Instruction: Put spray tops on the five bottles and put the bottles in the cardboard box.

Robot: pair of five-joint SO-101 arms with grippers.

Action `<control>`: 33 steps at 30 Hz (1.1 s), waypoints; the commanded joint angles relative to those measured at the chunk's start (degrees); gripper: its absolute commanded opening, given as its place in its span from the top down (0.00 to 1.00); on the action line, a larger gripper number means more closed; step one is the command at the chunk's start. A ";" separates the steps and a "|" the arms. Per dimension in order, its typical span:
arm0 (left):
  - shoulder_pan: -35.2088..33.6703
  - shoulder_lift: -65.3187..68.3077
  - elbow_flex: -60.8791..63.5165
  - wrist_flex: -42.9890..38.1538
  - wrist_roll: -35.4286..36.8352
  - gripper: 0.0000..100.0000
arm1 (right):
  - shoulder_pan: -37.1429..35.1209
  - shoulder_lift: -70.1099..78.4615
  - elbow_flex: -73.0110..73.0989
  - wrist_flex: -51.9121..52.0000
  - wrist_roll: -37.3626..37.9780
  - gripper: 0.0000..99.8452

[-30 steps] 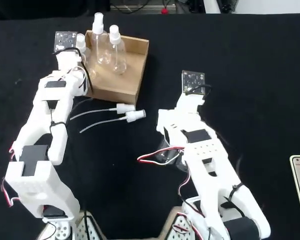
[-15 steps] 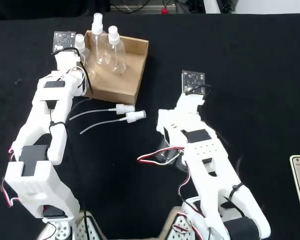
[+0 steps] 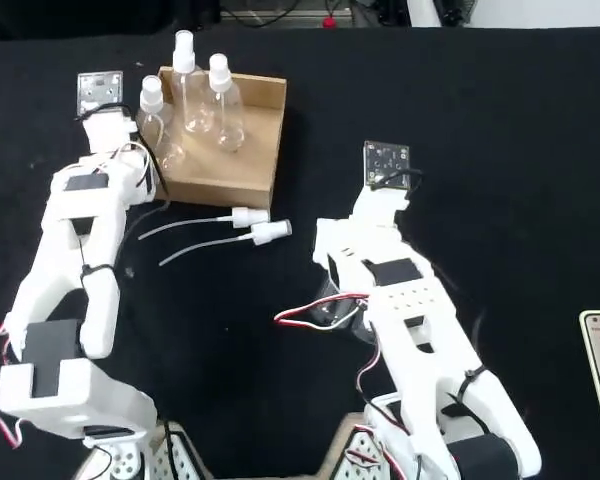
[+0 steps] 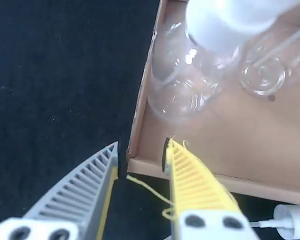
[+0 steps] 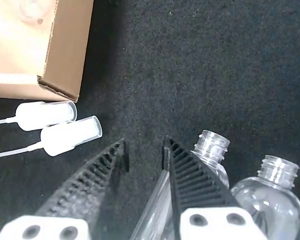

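On the worktop: two arms, cardboard box on the left arm's side, loose parts in the middle.
Box: upright, holds three capped bottles, all standing.
Left jaws: apart, astride the box's near corner, one outside the wall, one over the rim. No clear clamp.
Right jaws: apart, nothing between them, over bare worktop just beside the open bottles.
Open bottles: two, no tops, side by side, well apart from the box.
Spray tops: two loose, lying side by side just off the box's near edge, tubes trailing.
Progress: my read is three of five done. Left to do: cap two bottles, box them.
High view vs wrist views: high view gives the count in the box, but the right arm covers most of the open bottles. Right wrist view shows both bare necks. Left wrist view shows how the jaws sit on the box corner, which the arm hides from above.
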 commanded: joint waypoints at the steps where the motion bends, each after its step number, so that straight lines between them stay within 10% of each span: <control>1: -1.45 -2.64 0.31 0.70 0.53 0.85 | 0.97 -2.24 -1.10 -1.58 0.62 0.88; 33: -5.76 -18.46 11.12 1.67 -1.05 0.84 | 0.97 -2.24 -1.10 -1.58 0.62 0.88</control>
